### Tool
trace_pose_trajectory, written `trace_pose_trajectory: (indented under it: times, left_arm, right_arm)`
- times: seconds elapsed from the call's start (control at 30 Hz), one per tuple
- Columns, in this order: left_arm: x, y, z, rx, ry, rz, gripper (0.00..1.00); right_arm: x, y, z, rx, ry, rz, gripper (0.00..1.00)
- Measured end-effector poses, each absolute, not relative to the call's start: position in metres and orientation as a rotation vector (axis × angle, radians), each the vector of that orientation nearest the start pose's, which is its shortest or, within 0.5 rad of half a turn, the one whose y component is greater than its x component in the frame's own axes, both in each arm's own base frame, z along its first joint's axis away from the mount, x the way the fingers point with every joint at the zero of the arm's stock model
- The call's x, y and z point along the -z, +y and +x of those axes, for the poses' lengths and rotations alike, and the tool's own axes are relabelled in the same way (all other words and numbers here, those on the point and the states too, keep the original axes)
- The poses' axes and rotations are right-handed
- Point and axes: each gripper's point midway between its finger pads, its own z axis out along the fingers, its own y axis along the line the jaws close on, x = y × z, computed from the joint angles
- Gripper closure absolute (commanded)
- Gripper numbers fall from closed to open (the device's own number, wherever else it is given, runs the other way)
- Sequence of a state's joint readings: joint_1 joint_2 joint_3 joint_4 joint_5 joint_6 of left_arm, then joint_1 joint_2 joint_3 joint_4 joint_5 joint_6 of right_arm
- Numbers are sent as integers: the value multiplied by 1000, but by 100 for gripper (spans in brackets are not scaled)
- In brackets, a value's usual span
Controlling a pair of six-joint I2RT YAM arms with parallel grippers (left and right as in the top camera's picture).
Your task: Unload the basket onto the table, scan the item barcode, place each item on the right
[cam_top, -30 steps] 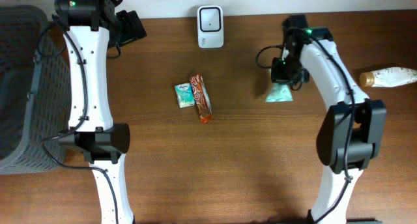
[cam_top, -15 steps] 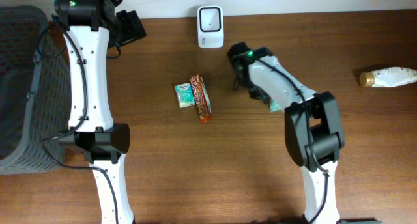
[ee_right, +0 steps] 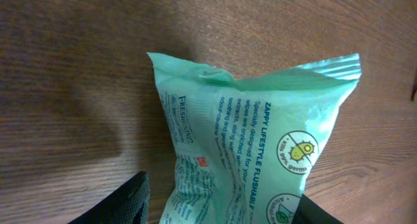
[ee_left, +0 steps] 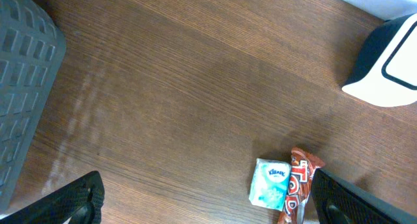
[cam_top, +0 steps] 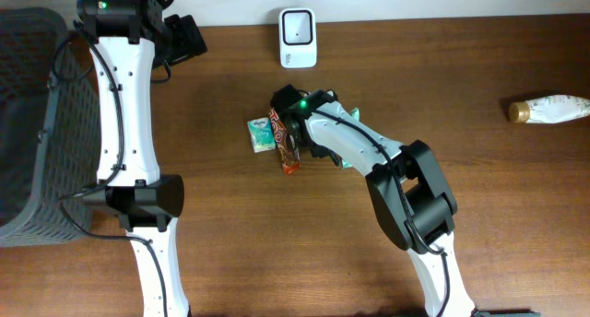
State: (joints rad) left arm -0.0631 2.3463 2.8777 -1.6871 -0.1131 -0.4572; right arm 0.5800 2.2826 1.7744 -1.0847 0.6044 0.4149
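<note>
Right arm has swung in from the right side to mid-table over the last second, bringing the wipes pack (ee_right: 254,133) with it. Right gripper (ee_right: 221,208): pack held between the fingers, above the wood. Pack is just right of the candy bar (cam_top: 287,142), nearer than the scanner (cam_top: 298,38) at the far edge. Left gripper (ee_left: 215,201): wide apart, holding nothing, unmoved.

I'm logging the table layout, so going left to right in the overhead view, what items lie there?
Dark grey plastic basket → small white-and-green tissue packet → red-orange candy bar → mint-green wipes pack (held above the table by the right gripper) → white bottle with gold cap.
</note>
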Motion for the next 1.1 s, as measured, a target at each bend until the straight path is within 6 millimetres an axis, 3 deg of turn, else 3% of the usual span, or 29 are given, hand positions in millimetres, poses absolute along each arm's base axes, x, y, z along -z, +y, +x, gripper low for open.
trace_pose_trajectory:
  times: [0.07,0.2,0.43,0.63,0.77,1.0,1.1]
  left_arm:
    - [-254,-11,485,-1,2653,-563,1]
    - [-254,-11,485,-1,2653,-563,1]
    - [-254,-11,485,-1,2653,-563,1]
    - [-254,-11,485,-1,2653,-563,1]
    - [-254,-11,485,-1,2653,-562,1]
    - [-254,-11,485,-1,2653,-563,1]
    - [-254,-11,485,-1,2653,-563,1]
  right_arm:
    - [-32,151,411,792,2769,-240,62]
    - [-41,142,414,855,2743,-232,96]
    - [-58,126,420,1021,2645,-254,96]
    - [-88,105,432,1254,2451,-261,96]
    - [-87,96,437,1261,2439,-223,96]
    - [-66,44,427,1362,2509,-160,96]
    - [-58,44,425,1337,2537,-154,95]
